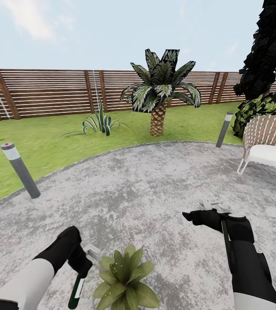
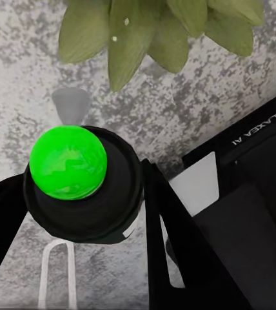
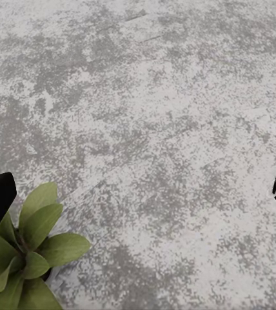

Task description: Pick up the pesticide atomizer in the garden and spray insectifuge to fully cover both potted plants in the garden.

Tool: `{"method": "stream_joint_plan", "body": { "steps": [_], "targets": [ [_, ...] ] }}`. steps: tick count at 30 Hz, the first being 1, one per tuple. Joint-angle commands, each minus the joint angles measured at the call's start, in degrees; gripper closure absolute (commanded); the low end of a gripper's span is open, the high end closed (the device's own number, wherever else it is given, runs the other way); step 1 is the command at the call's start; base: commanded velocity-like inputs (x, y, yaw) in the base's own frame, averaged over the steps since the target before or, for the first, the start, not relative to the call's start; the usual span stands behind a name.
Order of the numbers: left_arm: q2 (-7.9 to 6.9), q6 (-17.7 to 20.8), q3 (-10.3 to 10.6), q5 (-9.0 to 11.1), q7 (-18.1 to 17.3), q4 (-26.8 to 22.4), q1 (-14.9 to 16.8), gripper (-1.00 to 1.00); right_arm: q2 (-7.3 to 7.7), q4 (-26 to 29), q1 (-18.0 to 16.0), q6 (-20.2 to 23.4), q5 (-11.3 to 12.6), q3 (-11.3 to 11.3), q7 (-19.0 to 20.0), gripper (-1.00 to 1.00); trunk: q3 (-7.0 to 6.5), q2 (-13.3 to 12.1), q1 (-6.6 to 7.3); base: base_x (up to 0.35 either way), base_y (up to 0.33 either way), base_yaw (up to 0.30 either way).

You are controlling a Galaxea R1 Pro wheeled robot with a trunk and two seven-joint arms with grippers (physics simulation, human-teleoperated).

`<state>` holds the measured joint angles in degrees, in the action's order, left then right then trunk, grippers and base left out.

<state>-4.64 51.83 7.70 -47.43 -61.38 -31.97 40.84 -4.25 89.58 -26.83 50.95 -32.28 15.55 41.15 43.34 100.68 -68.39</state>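
Atomizer held beside a potted plant

Left gripper (image 1: 83,263) is clamped on the pesticide atomizer (image 1: 76,292) — beside the potted plant (image 1: 125,277); right gripper (image 1: 189,215) has its fingers apart.

We're on the grey paving (image 1: 146,189), and the potted plant (image 1: 125,277) sits low and central. Just beside it, the left pincer (image 1: 83,263) grips the pesticide atomizer (image 1: 77,290), bottle hanging tilted, close to the leaves. On the plant's other side, well apart, the right pincer (image 1: 188,215) hovers over the paving, its jaw spread unclear. Beyond the plant stands a palm (image 1: 159,92) on the lawn (image 1: 47,137), the wooden fence (image 1: 47,92) behind it, a grey bollard (image 1: 19,170) off toward the left arm.
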Motion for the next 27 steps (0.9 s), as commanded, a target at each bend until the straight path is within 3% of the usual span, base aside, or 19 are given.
{"method": "stream_joint_plan", "body": {
  "steps": [1, 9, 20, 27],
  "targets": [
    [-0.07, 0.63, 0.17, -0.4, -0.58, -0.11, 0.07, 1.0, -0.06, 0.07, -0.06, 0.12, -0.54, 0.11, 0.59, -1.0, 0.25, 0.44, -0.22, 0.0, 0.0, 0.0],
    [-0.07, 1.39, 0.13, -0.46, -0.47, -0.11, 0.37, 1.0, -0.06, 0.07, -0.06, 0.05, -0.5, 0.1, 0.59, -1.0, 1.23, 1.65, -0.88, 0.0, 0.0, 0.0],
    [-0.25, 1.37, 0.1, -0.54, -0.33, -0.22, 0.65, 1.0, -0.06, 0.24, -0.06, 0.04, -0.03, 0.23, 0.68, -1.0, 3.62, 6.06, -3.3, 0.0, 0.0, 0.0],
    [-0.38, 1.35, 0.12, -0.64, -0.22, -0.39, 0.75, 1.0, -0.06, 0.21, -0.06, 0.03, -0.03, 0.15, 0.68, -1.0, 4.56, 6.86, -3.74, 0.0, 0.0, 0.0]
  ]
}}
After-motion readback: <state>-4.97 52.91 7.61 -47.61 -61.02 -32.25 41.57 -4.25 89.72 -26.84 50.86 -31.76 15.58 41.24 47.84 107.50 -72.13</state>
